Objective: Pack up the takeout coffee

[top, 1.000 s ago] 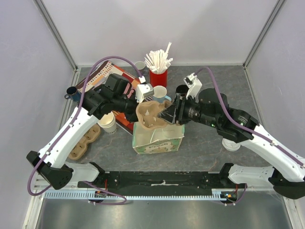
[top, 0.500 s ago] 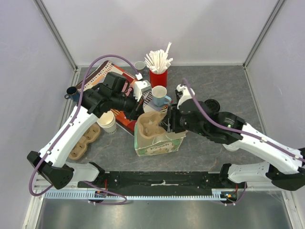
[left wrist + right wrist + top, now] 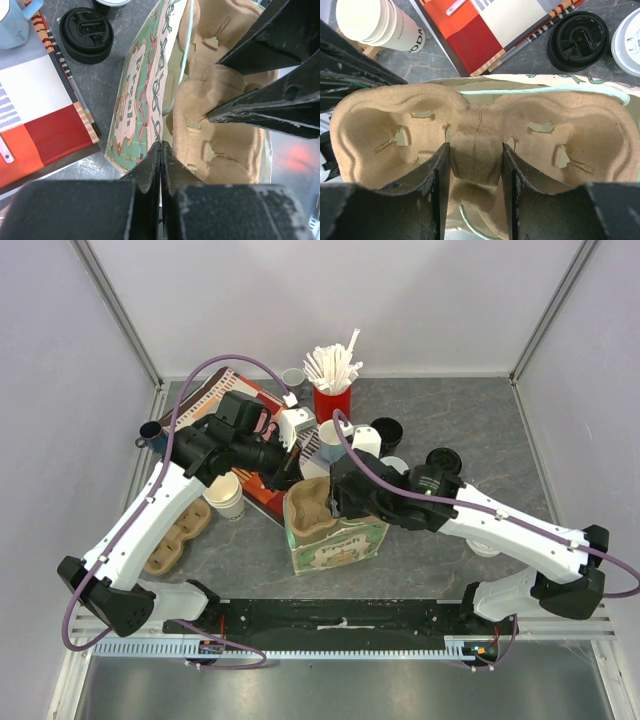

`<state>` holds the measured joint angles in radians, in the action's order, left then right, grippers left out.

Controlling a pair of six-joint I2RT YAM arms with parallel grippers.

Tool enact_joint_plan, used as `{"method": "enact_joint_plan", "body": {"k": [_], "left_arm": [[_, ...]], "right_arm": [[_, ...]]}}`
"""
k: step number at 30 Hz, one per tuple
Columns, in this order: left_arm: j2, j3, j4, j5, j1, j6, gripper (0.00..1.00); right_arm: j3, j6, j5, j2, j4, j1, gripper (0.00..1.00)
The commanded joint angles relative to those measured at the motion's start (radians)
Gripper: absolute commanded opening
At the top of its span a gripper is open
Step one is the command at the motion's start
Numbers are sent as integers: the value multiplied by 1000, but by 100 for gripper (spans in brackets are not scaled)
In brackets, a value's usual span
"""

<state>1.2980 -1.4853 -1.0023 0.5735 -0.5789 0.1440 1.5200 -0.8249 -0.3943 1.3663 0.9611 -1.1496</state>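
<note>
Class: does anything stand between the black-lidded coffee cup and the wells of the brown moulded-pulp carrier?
Both wells of the brown moulded-pulp carrier are empty, but the right gripper clamps the ridge between them, its arm overhead. The black-lidded coffee cup stands outside the green-printed paper bag, whose rim also intervenes.

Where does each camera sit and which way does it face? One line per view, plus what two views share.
Top external: above, behind the bases, looking down at the table; left arm and right arm meet over the paper bag.
Left wrist: on the left arm, facing the bag's rim past the shut left jaws.
Right wrist: on the right arm, looking down between the right jaws into the cup carrier.
Shared: both wrist views show carrier, black lid.
</note>
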Motion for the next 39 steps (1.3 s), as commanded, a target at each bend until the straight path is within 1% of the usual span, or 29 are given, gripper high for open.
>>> {"method": "enact_joint_plan", "body": {"k": [1, 3, 4, 7, 10, 13, 14, 15, 17, 21, 24, 25, 26, 27, 29, 32, 35, 37, 39], "left_arm": [[-14, -9, 56, 49, -6, 6, 2], [-19, -4, 56, 45, -6, 8, 2], [-22, 0, 57, 20, -4, 11, 2], [-23, 2, 57, -35, 8, 35, 2], [-23, -4, 64, -52, 16, 46, 2], [-23, -6, 68, -72, 17, 46, 2], [-26, -7, 65, -61, 17, 45, 2], [-31, -10, 62, -19, 17, 43, 2], [-39, -4, 60, 25, 17, 20, 2], [-58, 37, 70, 63, 17, -17, 2], [-72, 48, 61, 59, 17, 20, 2], [-80, 49, 60, 45, 19, 54, 2], [-82, 51, 56, 28, 17, 72, 2], [-80, 54, 51, -10, 17, 118, 2], [-83, 60, 48, -46, 17, 158, 2], [-85, 62, 42, -67, 17, 215, 2], [-75, 37, 39, -72, 17, 206, 2], [-69, 20, 36, -38, 17, 164, 2], [-54, 7, 33, 17, 17, 105, 2]], "right_arm": [[17, 56, 17, 66, 60, -15, 0], [6, 49, 6, 68, 88, -15, 0], [-13, 47, 8, 57, 91, -15, 0], [-72, 64, 37, 21, 87, -16, 0], [-128, 89, 80, -25, 67, -22, 0], [-139, 105, 86, -33, 74, -27, 0], [-138, 109, 80, -29, 77, -25, 0], [-132, 110, 72, -13, 70, -27, 0], [-123, 121, 78, 10, 12, -27, 0], [-22, 138, 71, 132, -30, -32, 0], [28, 132, 38, 155, -18, -27, 0], [32, 126, 26, 151, -6, -25, 0], [34, 118, 3, 143, 33, -27, 0], [32, 90, -8, 120, 54, -24, 0], [23, 50, -20, 88, 108, -24, 0], [-30, -26, -23, 15, 128, -24, 0], [-81, -51, -34, -13, 116, -24, 0], [-101, -16, -29, 2, 73, -25, 0], [-98, 64, -6, 40, -25, -24, 0]]}}
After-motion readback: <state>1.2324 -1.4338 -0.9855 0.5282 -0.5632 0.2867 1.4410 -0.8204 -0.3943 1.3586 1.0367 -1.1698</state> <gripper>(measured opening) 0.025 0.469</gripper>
